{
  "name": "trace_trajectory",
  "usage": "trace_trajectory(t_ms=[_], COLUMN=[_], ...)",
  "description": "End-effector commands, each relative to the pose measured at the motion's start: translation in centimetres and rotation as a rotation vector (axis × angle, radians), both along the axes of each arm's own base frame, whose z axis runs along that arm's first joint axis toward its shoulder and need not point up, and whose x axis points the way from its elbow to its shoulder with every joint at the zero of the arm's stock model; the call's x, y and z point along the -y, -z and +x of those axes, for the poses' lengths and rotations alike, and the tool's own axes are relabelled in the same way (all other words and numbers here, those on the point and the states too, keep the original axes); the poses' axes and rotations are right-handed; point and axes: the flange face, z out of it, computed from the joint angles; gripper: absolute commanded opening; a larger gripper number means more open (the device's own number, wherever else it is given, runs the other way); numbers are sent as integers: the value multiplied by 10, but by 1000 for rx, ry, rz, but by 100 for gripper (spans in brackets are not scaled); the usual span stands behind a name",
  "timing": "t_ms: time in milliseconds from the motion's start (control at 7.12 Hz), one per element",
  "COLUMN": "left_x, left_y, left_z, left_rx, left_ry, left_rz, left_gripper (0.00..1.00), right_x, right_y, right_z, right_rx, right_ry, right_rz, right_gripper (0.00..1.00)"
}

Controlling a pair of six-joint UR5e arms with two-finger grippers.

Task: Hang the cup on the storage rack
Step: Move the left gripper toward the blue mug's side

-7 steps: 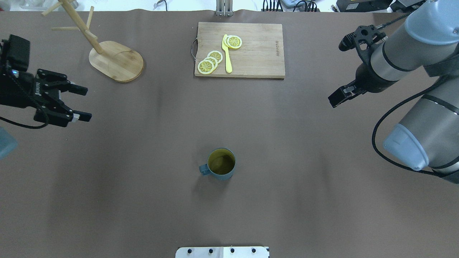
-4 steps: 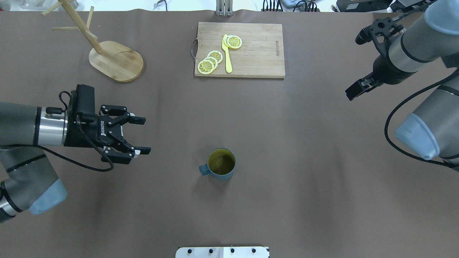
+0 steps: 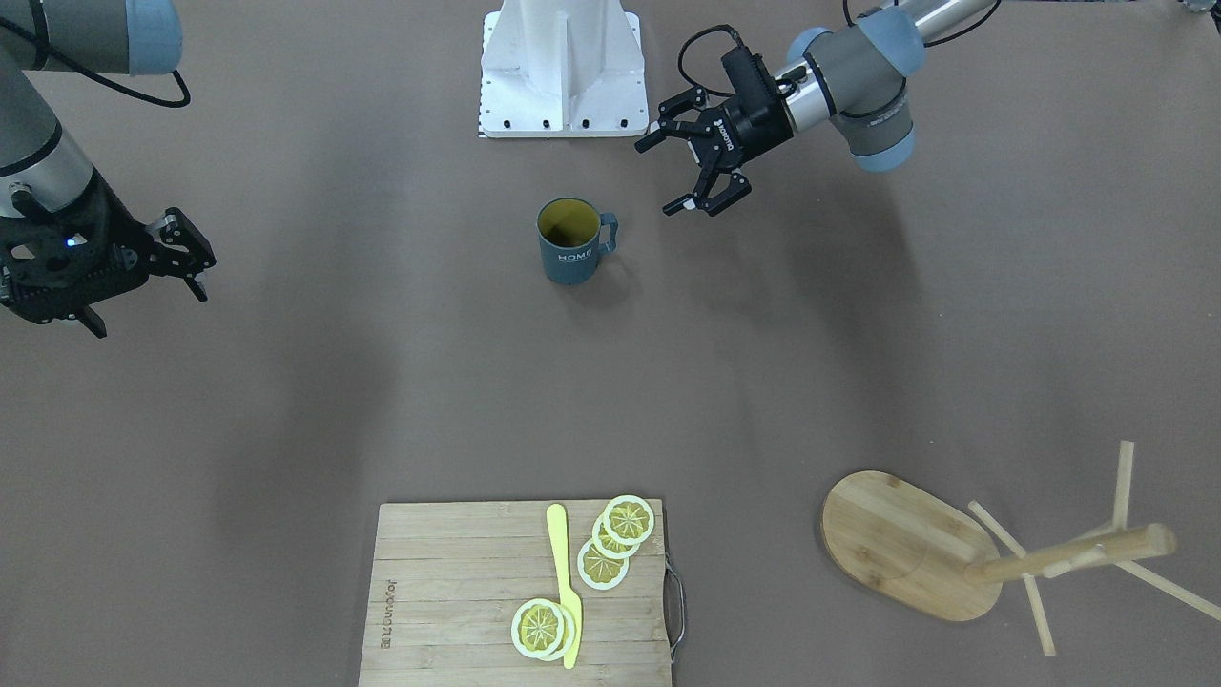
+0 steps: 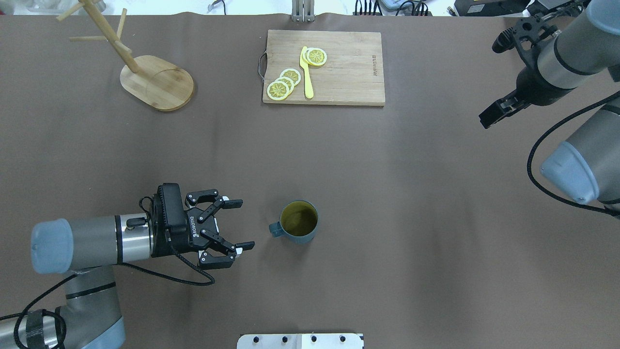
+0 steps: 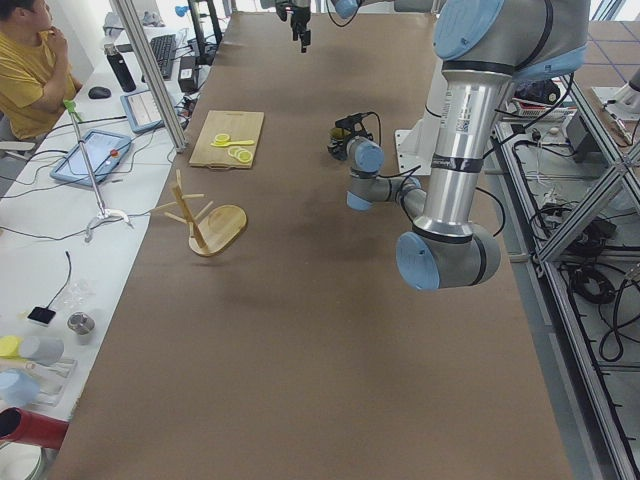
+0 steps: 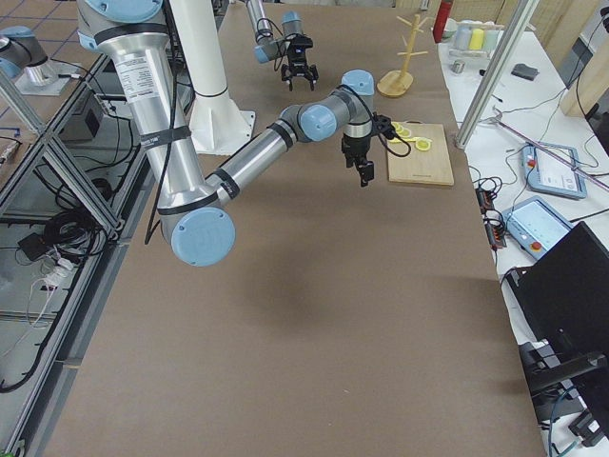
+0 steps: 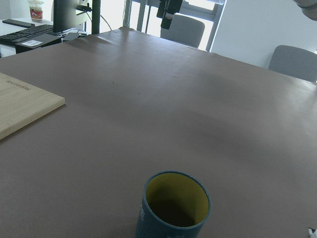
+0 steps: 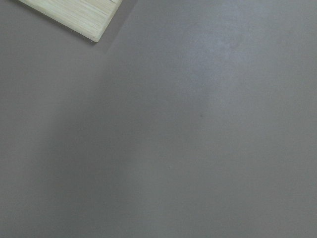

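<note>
The slate-blue cup [image 4: 299, 222] stands upright on the brown table, handle toward my left gripper; "HOME" shows on it in the front-facing view [image 3: 569, 241]. It also fills the bottom of the left wrist view [image 7: 173, 208], with its yellowish inside showing. My left gripper [image 4: 242, 224] is open and empty, level with the cup and a short gap from the handle; it also shows in the front-facing view [image 3: 668, 175]. The storage rack [image 4: 157, 82] stands at the far left, also seen in the front-facing view [image 3: 906, 544]. My right gripper [image 4: 490, 118] hangs open and empty at the far right, away from both.
A wooden cutting board [image 4: 323, 68] with lemon slices [image 4: 283, 83] and a yellow knife [image 4: 306, 72] lies at the far middle. The robot's white base plate [image 4: 300, 341] is at the near edge. The right wrist view shows only bare table and a board corner [image 8: 94, 20].
My left gripper has swung from the left edge to just left of the cup's handle, still open. My right arm has drawn back toward the far right. The cup has not moved.
</note>
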Motion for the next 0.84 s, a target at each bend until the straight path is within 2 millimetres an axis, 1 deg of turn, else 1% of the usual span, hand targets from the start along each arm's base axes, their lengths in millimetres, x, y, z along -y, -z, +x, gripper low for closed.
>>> trace_trajectory(t_ms=[0,140,281,421,702], left_x=[6,6,6,6,6], left_y=[-10,-14,-15,-15,-18], left_z=[46,48,48,48,52], left_rx=[-17,-14,-10,-10,-2], left_ry=[15,12,13,13,11], left_rz=[9,8,9,9,4], left_gripper=[97,95,92,87,87], right_x=[2,4,8,9,9], right_y=[-6,-8,-14,-16,-16], right_z=[0,3,6,6,6], right_rx=[-8,-9,-14,-13,-13], right_ry=[-4,-9,-15,-15,-15], right_rz=[-12,-14,-29,-34,-35], right_gripper=[100,100,100,100,100])
